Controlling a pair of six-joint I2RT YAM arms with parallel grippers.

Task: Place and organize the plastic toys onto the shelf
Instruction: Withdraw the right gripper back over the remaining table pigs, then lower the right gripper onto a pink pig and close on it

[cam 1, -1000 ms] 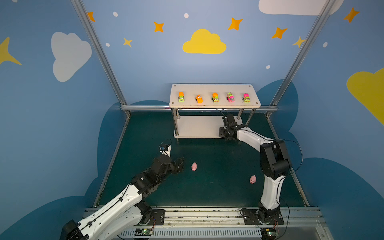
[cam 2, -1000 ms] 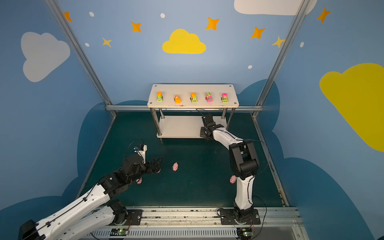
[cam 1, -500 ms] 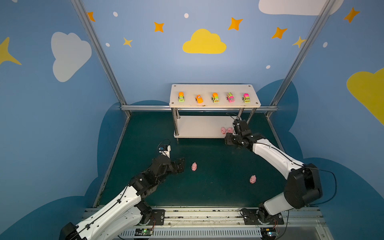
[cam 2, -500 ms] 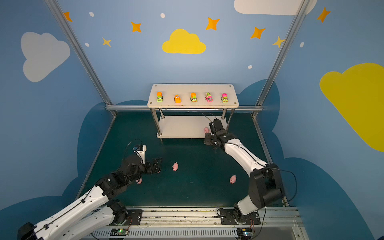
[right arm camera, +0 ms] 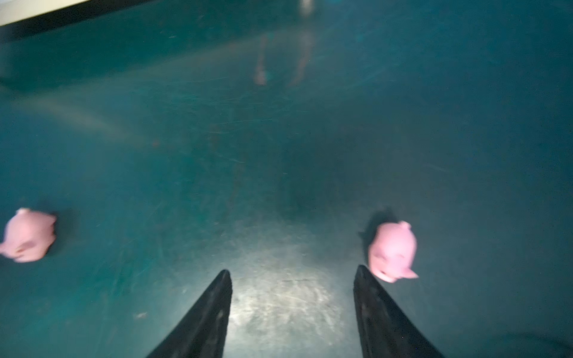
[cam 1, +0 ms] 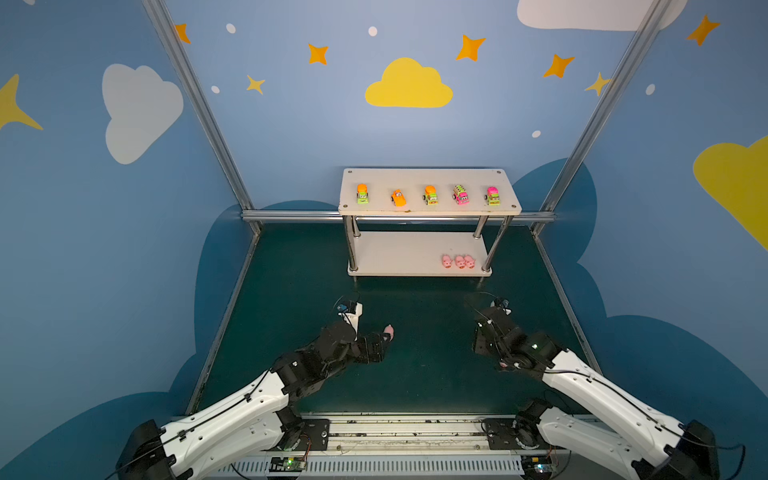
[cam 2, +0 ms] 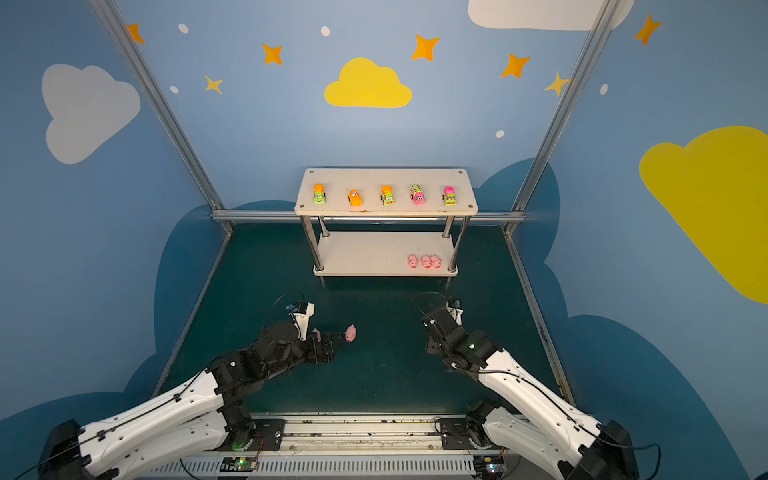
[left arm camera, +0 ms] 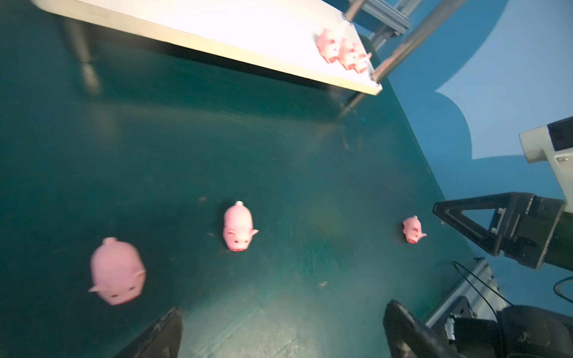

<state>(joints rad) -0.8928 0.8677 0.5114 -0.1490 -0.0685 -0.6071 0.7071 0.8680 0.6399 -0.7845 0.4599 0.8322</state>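
Shelf [cam 1: 428, 183] white, posts [cam 1: 351, 249] chrome. Pigs [cam 1: 459, 262] pink. Vehicles [cam 1: 430, 195] orange, lime, hot pink. Table [cam 1: 428, 374] dark teal. Walls [cam 1: 291, 124] blue, orange stars [cam 1: 470, 47], yellow and white clouds [cam 1: 408, 85].

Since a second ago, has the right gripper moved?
Yes. The right gripper has pulled back from the lower board of the shelf toward the near rail; it is now open beside a loose pig.

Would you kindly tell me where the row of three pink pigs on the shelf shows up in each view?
In a top view: the three pink pigs stand at the right end of the lower board, beside the front right post.
In a top view: the pigs again, by that post.
Left wrist: the pigs on the bright board, next to the post.
Right wrist: not in it.
Shared landmark: the front right post.
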